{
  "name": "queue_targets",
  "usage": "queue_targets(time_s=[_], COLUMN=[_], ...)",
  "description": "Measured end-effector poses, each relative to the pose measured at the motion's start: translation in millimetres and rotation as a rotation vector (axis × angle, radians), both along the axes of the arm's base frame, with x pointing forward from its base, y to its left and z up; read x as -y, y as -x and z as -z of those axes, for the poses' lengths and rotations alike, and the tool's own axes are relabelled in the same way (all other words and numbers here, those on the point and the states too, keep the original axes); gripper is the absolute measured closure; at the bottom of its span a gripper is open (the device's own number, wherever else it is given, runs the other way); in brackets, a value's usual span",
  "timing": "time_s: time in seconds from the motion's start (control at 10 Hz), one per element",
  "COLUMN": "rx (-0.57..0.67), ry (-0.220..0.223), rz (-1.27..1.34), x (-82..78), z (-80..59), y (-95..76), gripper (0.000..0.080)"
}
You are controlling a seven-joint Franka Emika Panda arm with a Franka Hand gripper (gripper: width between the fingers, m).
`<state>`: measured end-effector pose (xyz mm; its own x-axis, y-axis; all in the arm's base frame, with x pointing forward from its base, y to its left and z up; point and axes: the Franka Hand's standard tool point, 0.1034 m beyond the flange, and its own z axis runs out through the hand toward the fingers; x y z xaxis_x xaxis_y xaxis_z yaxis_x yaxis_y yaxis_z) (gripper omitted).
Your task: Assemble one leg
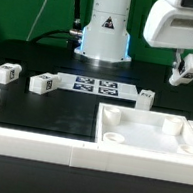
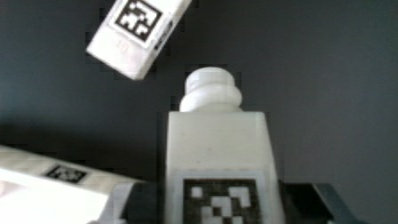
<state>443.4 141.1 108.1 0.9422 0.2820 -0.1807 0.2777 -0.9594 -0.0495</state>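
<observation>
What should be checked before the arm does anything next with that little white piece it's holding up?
1. Leg clamped in the gripper: ok.
2. Leg's rounded tip free, pointing away from the gripper: ok.
3. Tray-like top piece lying flat, uncovered: ok.
4. Leg lined up over that piece: not ok; the wrist view shows dark table beneath it.
5. Spare leg out of the path: cannot tell.
</observation>
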Motion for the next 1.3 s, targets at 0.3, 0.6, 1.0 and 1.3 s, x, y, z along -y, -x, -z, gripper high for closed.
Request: queue_targets(time_s=[0.3, 0.6, 1.0, 1.3], rx=[0.314, 0.476, 0.491, 0.491], ry=[-0.082, -0.119, -0.114, -0.114], rz=[0.008, -0.079, -0.108, -0.106], x=[-3.1, 3.0, 12.1, 12.7], z=[2.9, -5.6, -15.8, -15.6], y=[-9.6, -47.9, -76.8, -77.3], gripper=[0.0512, 0.0512, 0.0512, 0.0512])
